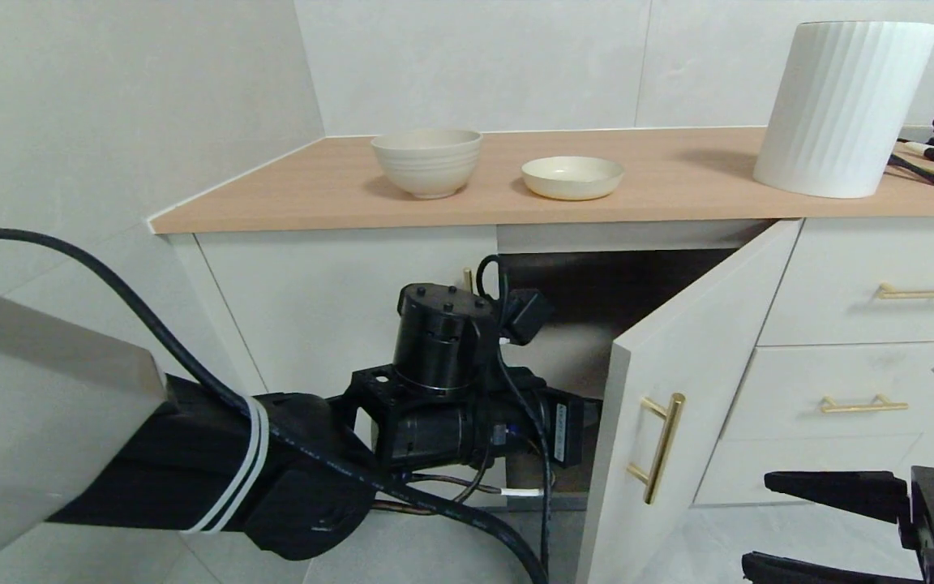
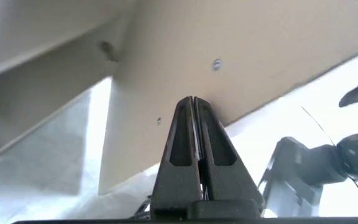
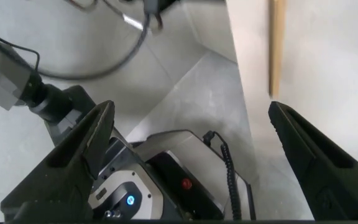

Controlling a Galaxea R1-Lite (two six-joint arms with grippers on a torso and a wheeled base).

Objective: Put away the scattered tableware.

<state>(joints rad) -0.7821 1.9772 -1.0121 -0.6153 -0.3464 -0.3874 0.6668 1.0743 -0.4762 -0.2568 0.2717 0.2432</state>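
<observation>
The left arm (image 1: pixel 216 470) stretches forward, its left gripper (image 2: pixel 192 102) with fingers pressed flat together. To its right and lower, the right gripper (image 1: pixel 759 523) points toward it, fingers spread wide apart.

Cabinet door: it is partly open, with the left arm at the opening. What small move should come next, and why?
Probably swing the door wider with the shut left tool, which seems to lie close to its inner face. The door stands only partly open, and the bowl and dish sit on the counter, so the opening likely needs more room first.
</observation>
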